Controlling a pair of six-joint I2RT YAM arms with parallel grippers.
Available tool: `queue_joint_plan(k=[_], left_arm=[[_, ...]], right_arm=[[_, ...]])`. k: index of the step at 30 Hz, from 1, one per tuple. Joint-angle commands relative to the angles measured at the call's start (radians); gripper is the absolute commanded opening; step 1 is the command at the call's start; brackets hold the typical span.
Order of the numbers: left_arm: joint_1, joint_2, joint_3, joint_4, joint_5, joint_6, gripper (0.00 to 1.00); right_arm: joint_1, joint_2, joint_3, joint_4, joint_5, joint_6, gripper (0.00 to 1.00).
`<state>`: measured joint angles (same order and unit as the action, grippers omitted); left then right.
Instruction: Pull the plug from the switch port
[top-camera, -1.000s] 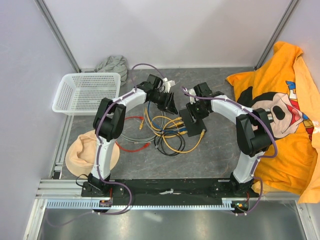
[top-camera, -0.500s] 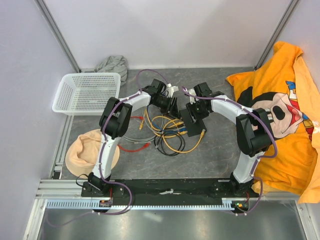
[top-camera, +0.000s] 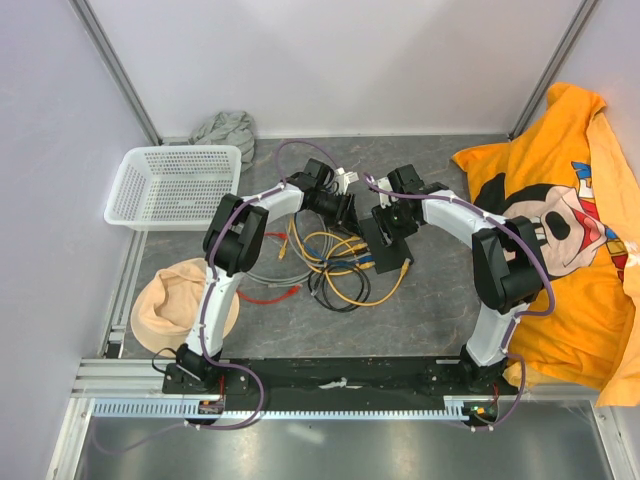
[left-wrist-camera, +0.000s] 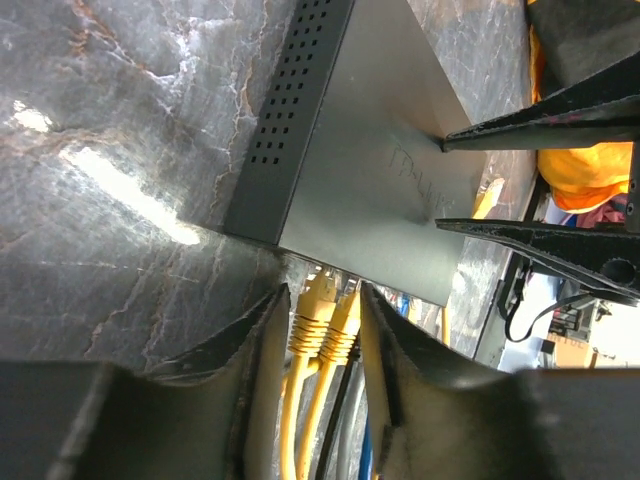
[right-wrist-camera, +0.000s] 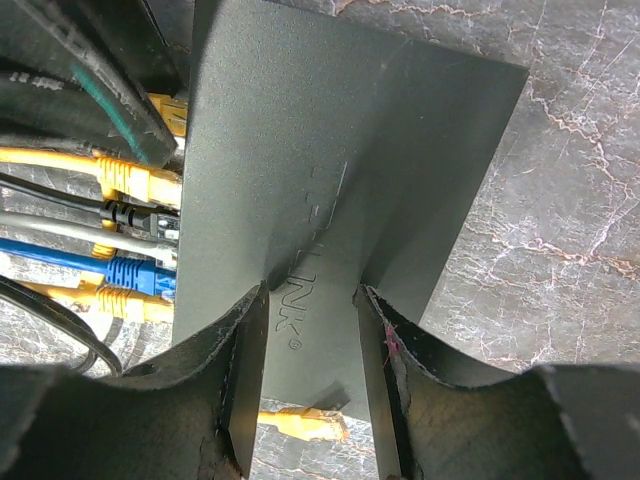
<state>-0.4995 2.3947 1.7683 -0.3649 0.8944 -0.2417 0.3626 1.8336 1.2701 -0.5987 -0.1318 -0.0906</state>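
Switch (right-wrist-camera: 330, 150) matte black metal; table (left-wrist-camera: 120, 150) glossy marbled stone look; basket (top-camera: 175, 190) white plastic mesh.

The only lettering that can be read is a brand embossed on the flat top of the black switch (right-wrist-camera: 330, 200): "LINK" followed by a small ® mark. The characters before it are too faint to read.

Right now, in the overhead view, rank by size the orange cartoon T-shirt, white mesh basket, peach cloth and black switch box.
orange cartoon T-shirt
white mesh basket
peach cloth, close to the basket in size and partly hidden
flat matte-black switch box, smallest
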Motion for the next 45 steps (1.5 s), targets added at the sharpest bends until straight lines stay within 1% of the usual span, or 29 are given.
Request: queue_joint_plan(k=[1, 8, 11, 13, 14, 17, 19, 23, 27, 28, 29, 30, 31, 33, 37, 41, 45], left_arm=[[-0.002, 0.041, 0.023, 0.011, -0.029, -0.010, 0.38], [-0.001, 0.044, 0.025, 0.018, -0.022, -0.019, 0.35], [-0.001, 0.046, 0.025, 0.021, -0.023, -0.030, 0.36], [-0.001, 0.046, 0.023, 0.027, -0.020, -0.031, 0.34], [-0.001, 0.047, 0.025, 0.029, -0.020, -0.034, 0.29], [-0.001, 0.049, 0.025, 0.034, -0.018, -0.041, 0.16], [-0.001, 0.047, 0.025, 0.034, -0.020, -0.041, 0.15], [-0.001, 0.047, 0.025, 0.035, -0.022, -0.041, 0.02], [-0.001, 0.049, 0.026, 0.034, -0.018, -0.036, 0.02], [-0.001, 0.049, 0.026, 0.034, -0.014, -0.033, 0.02], [0.001, 0.047, 0.025, 0.032, -0.011, -0.028, 0.02], [0.001, 0.050, 0.025, 0.032, -0.003, -0.028, 0.02], [0.003, 0.052, 0.025, 0.035, 0.003, -0.028, 0.02], [0.003, 0.052, 0.028, 0.034, 0.006, -0.030, 0.02], [0.001, 0.054, 0.028, 0.035, 0.006, -0.033, 0.02], [0.003, 0.050, 0.026, 0.035, 0.005, -0.031, 0.02], [0.003, 0.052, 0.025, 0.034, 0.005, -0.033, 0.01]], right_arm=[[-0.005, 0.042, -0.011, -0.024, 0.008, -0.003, 0.49], [-0.005, 0.067, 0.014, -0.030, 0.003, -0.001, 0.49], [-0.005, 0.072, 0.017, -0.029, 0.000, 0.000, 0.50], [-0.005, 0.073, 0.015, -0.029, -0.002, 0.000, 0.50], [-0.004, 0.072, 0.017, -0.029, 0.000, -0.001, 0.50], [-0.004, 0.072, 0.015, -0.029, 0.000, 0.000, 0.50], [-0.005, 0.073, 0.017, -0.029, 0.000, 0.002, 0.50], [-0.004, 0.078, 0.014, -0.024, 0.000, 0.003, 0.50], [-0.001, 0.066, 0.034, -0.019, 0.001, 0.005, 0.50], [0.001, 0.058, 0.040, -0.015, 0.001, 0.005, 0.52], [0.009, 0.041, 0.055, -0.012, 0.021, 0.005, 0.61], [0.024, 0.036, 0.061, -0.010, 0.027, 0.005, 0.76], [0.032, 0.033, 0.067, -0.013, 0.021, 0.000, 0.77], [0.050, 0.032, 0.074, -0.026, -0.005, -0.009, 0.77], [0.081, 0.032, 0.048, -0.026, -0.002, -0.018, 0.77], [0.085, 0.038, 0.020, -0.016, 0.004, -0.014, 0.77], [0.084, 0.067, 0.009, -0.018, 0.046, -0.008, 0.73]])
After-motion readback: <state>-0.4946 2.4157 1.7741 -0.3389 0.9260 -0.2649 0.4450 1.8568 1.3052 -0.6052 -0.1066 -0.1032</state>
